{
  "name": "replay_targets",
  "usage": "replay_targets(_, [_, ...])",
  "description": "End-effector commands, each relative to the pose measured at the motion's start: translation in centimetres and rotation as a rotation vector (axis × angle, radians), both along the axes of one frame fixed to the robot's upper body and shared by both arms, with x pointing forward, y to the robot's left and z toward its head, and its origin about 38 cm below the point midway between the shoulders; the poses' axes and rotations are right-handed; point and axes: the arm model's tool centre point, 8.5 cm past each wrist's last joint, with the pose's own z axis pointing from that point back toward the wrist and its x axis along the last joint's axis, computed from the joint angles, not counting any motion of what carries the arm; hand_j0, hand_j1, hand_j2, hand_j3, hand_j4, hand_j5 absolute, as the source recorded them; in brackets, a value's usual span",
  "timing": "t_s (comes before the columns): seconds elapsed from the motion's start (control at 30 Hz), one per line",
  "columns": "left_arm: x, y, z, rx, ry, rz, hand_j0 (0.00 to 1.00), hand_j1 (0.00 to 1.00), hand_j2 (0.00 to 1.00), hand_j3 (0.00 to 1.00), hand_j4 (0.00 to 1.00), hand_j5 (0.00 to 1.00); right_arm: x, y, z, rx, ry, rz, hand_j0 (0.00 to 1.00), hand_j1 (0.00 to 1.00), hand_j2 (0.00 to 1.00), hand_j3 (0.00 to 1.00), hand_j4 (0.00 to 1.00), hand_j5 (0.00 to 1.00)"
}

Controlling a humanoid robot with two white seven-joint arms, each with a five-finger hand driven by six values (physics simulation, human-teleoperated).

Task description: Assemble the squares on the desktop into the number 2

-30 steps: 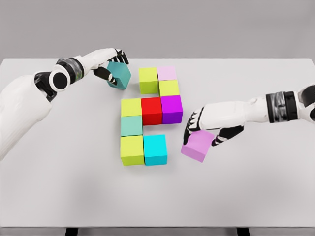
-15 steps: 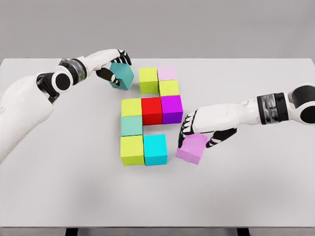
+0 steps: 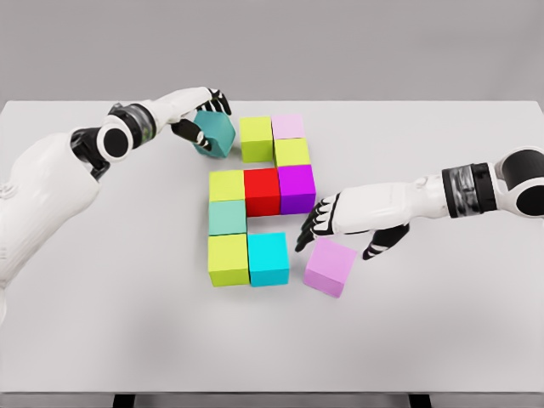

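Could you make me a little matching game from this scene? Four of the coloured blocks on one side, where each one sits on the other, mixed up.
Blocks:
1. red cube
2. teal cube
3. pink cube
4. cyan cube

Places:
A. in the fingers of the left hand, next to the top row
B. bottom row, right of a yellow-green cube
C. middle of the middle row
D. apart from the others, tilted, just below the right hand

Pairs: 1-C, 2-A, 3-D, 4-B
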Motion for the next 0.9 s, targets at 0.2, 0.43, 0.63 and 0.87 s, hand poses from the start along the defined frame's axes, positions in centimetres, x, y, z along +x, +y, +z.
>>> replay_targets(0.2, [0.0, -0.1, -0.1, -0.002, 0.004, 0.005, 0.54, 0.54, 0.54, 0.54, 0.54, 0.54, 0.3, -1.2, 0.8, -0.015, -0.019, -0.029, 1.00, 1.00, 1.00, 1.00, 1.00, 1.00])
replay_targets(0.43, [0.0, 0.0, -0.1, -0.001, 0.004, 0.007, 0.76, 0.76, 0.76, 0.76, 0.76, 0.76, 0.5, -4.2, 1.8, -0.054, -0.041, -0.088, 1.00, 1.00, 1.00, 1.00, 1.00, 1.00])
replay_targets(0.63, [0.0, 0.1, -0.1, -0.001, 0.003, 0.009, 0.84, 0.84, 0.84, 0.84, 0.84, 0.84, 0.4, -6.6, 2.1, -0.087, -0.046, -0.147, 0.73, 0.73, 0.73, 0.73, 0.73, 0.73])
replay_targets(0.87, [-0.1, 0.7, -0.2, -0.003, 0.009, 0.015, 0.99, 0.99, 0.99, 0.99, 0.99, 0.99, -0.3, -7.3, 1.6, -0.089, -0.038, -0.123, 0.13, 0.13, 0.13, 0.13, 0.13, 0.13])
